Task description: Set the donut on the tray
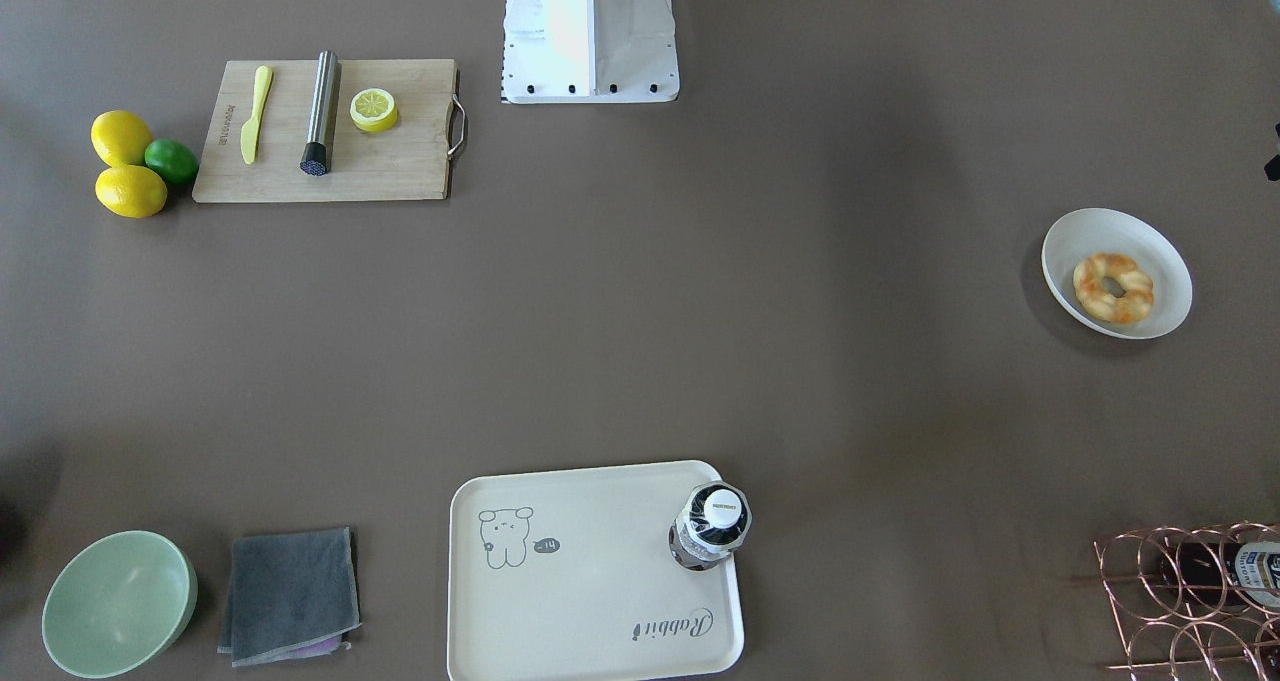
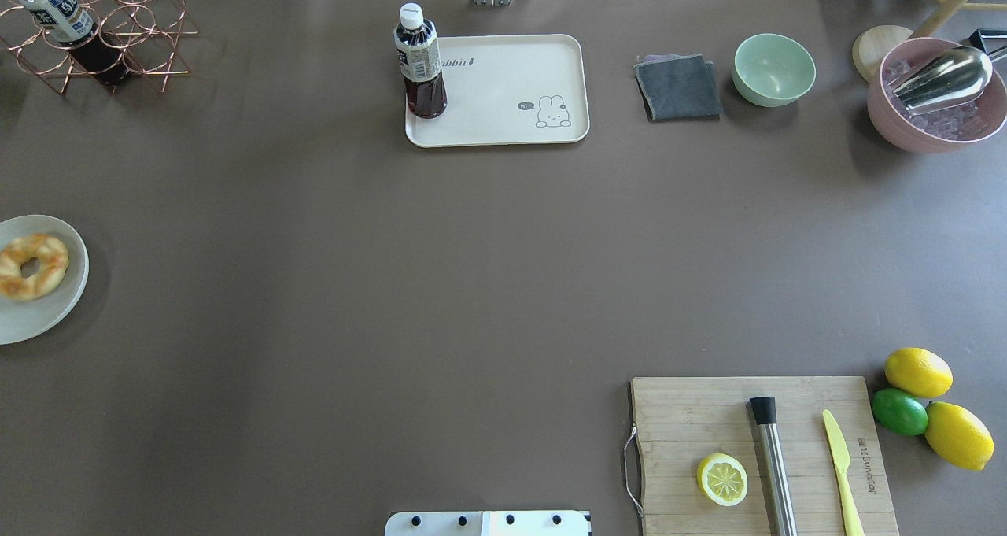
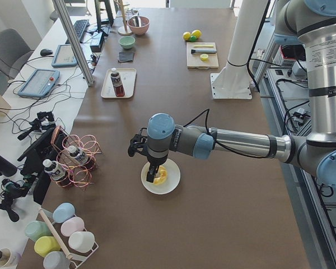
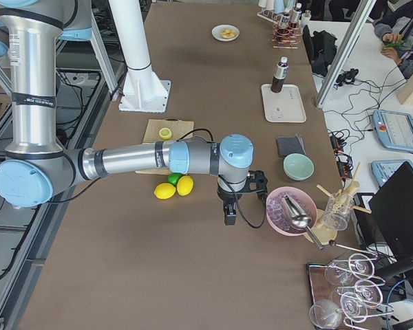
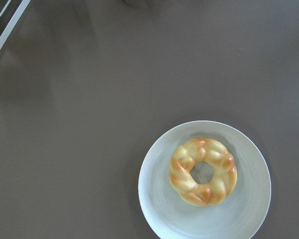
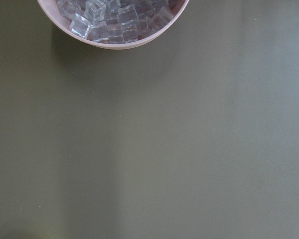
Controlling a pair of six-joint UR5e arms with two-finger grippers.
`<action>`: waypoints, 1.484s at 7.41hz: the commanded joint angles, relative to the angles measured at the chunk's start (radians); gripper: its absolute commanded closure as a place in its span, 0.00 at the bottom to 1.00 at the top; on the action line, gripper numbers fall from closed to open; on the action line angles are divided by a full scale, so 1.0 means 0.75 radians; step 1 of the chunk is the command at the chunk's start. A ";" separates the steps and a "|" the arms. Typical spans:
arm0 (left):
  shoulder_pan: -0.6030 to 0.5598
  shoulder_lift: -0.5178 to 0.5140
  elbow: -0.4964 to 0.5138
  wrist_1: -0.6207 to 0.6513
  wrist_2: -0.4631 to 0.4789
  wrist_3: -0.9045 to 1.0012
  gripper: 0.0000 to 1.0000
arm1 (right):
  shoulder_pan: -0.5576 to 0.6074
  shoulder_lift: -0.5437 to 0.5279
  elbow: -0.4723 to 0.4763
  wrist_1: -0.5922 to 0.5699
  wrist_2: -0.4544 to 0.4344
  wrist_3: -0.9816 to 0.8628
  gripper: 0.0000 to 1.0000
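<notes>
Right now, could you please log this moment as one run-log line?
braided golden donut: on round white plate | cream rectangular rabbit tray: holds dark bottle | left tool: over plate, opening unclear

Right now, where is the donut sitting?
In the overhead view the donut lies on a round white plate at the table's left edge, on the robot's left side, far from the tray. The copper wire rack is its nearest neighbour.

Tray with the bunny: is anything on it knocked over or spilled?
No. The tray is flat and clean. Its only load, a dark bottle, stands upright in one corner. Nothing spilled. The donut lies apart on a white plate.
</notes>
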State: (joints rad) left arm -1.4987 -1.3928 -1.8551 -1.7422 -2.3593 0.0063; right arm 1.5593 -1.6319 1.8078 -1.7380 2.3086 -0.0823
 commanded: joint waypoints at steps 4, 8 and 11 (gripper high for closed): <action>0.000 -0.002 0.001 -0.005 0.000 0.002 0.02 | 0.001 -0.007 0.001 0.000 0.010 0.001 0.00; 0.006 0.012 0.023 -0.048 0.002 0.002 0.03 | 0.001 -0.007 0.001 -0.002 0.041 0.005 0.00; 0.022 -0.008 0.219 -0.190 -0.002 -0.002 0.03 | 0.001 -0.004 0.005 0.000 0.041 0.005 0.00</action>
State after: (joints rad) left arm -1.4884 -1.3960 -1.7691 -1.8164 -2.3608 0.0061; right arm 1.5601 -1.6361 1.8115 -1.7394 2.3395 -0.0777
